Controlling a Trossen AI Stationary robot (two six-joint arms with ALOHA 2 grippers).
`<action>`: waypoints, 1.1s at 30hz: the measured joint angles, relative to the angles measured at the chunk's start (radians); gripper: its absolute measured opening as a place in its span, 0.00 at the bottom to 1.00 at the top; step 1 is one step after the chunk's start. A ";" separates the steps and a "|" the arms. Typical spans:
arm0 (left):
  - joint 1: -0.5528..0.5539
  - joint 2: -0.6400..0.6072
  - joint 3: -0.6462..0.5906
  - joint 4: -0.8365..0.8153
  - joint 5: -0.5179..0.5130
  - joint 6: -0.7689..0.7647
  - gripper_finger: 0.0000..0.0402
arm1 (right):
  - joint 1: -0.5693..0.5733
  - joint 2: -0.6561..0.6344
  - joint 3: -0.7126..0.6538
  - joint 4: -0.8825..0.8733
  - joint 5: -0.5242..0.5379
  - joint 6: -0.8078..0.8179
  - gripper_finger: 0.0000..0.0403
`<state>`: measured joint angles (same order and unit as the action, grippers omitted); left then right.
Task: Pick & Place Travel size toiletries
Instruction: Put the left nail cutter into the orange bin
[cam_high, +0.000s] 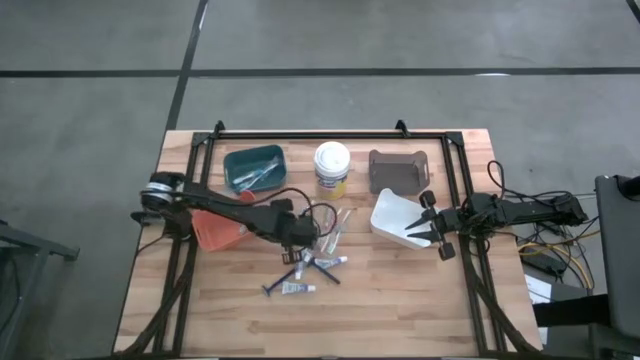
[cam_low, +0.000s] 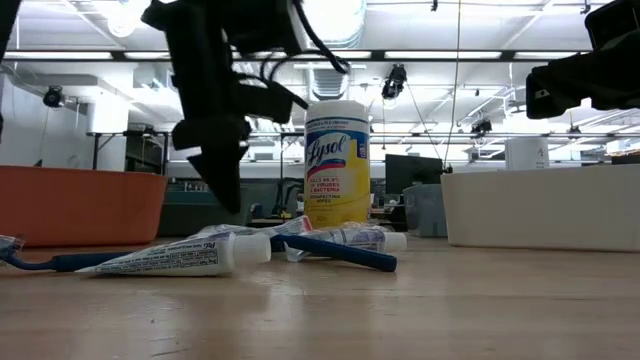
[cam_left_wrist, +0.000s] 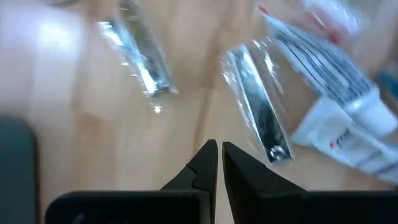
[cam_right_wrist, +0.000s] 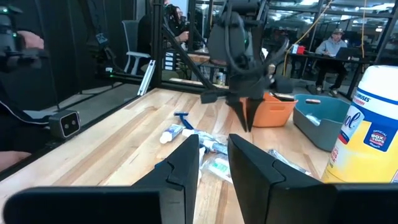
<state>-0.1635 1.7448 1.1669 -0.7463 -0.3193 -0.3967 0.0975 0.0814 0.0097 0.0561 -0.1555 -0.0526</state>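
High view: the toiletries (cam_high: 312, 262) are heaped at the table's (cam_high: 400, 310) centre, so the left gripper (cam_high: 299, 236) is held over them. Left wrist view: its fingers are nearly touching, empty. Right wrist view: the right gripper (cam_right_wrist: 212, 163) is parked narrow, empty, by the right edge.

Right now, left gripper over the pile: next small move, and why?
Probably open the fingers, then ease down. The left gripper hangs shut and empty just above the table, with a wrapped nail clipper right ahead of its tips and a small tube beside that. Shut fingers cannot straddle the clipper.
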 joint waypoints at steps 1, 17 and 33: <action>0.000 -0.016 -0.022 0.036 -0.008 -0.019 0.07 | 0.000 0.000 0.000 0.000 0.000 0.000 0.20; -0.004 -0.101 -0.290 0.509 0.108 -0.074 0.08 | 0.000 0.000 0.000 0.000 0.000 0.000 0.19; -0.011 -0.098 -0.306 0.586 0.019 -0.022 0.44 | 0.000 0.000 0.000 0.000 0.000 0.000 0.18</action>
<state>-0.1741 1.6470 0.8612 -0.1604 -0.3004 -0.4183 0.0977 0.0811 0.0097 0.0559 -0.1558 -0.0528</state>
